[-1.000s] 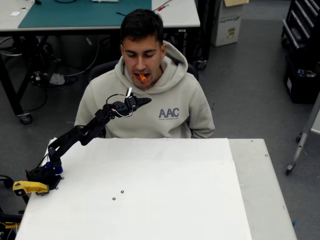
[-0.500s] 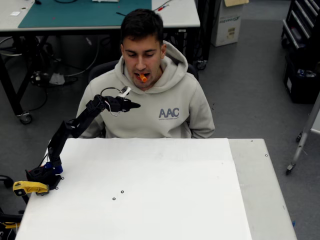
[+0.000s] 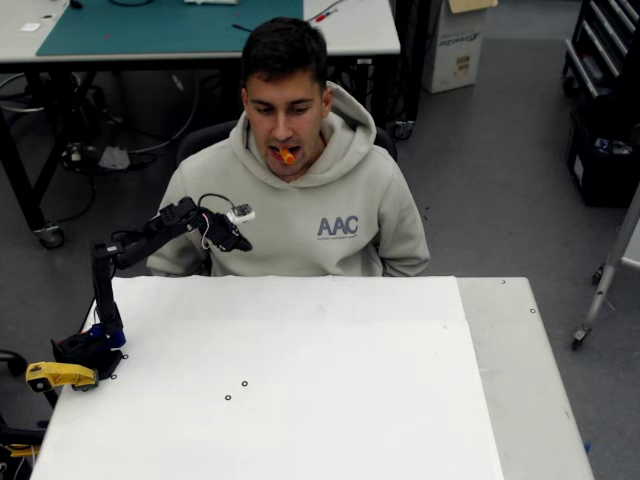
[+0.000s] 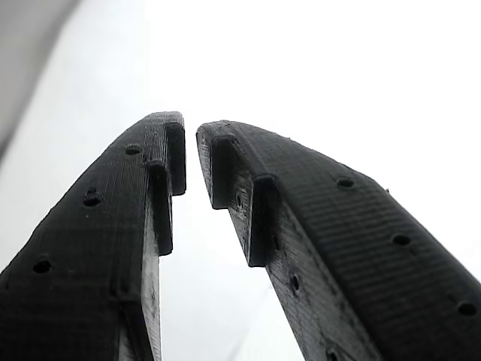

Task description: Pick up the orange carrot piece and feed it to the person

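At the person's mouth: the orange carrot piece is held between the lips, well apart from the arm.
Person: seated behind the white table, facing it; grey hoodie lettered "AAC".
Gripper: seen in the overhead view low before the chest, to the picture's left of the lettering, pointing down toward the table's far edge.
Jaws: in the wrist view the gripper is seen with tips nearly together, a thin gap between them, nothing clamped; bright white surface beyond.
Arm: reaching out from its base at the table's left edge.
Step in hand: delivery is judged complete; the arm is judged to be moving into its retreat posture.
Next move: only a clear fold toward the base is called for, the wrist kept off the table edge and away from the person.
Risk: low; the piece could be dropped from the lips.
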`<action>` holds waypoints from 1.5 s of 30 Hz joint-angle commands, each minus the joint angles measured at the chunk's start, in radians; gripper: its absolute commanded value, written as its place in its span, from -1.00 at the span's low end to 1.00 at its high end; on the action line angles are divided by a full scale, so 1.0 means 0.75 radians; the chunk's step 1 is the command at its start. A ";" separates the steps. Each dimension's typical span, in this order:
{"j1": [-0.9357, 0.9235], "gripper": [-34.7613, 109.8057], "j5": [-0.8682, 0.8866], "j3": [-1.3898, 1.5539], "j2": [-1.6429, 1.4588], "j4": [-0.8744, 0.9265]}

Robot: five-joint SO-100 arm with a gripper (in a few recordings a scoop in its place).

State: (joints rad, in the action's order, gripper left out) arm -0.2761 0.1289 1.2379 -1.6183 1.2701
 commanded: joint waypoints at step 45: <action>0.184 -0.52 0.029 2.254 -1.994 -0.460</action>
State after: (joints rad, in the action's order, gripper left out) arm -0.1243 0.1396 2.9330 -3.0772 0.9235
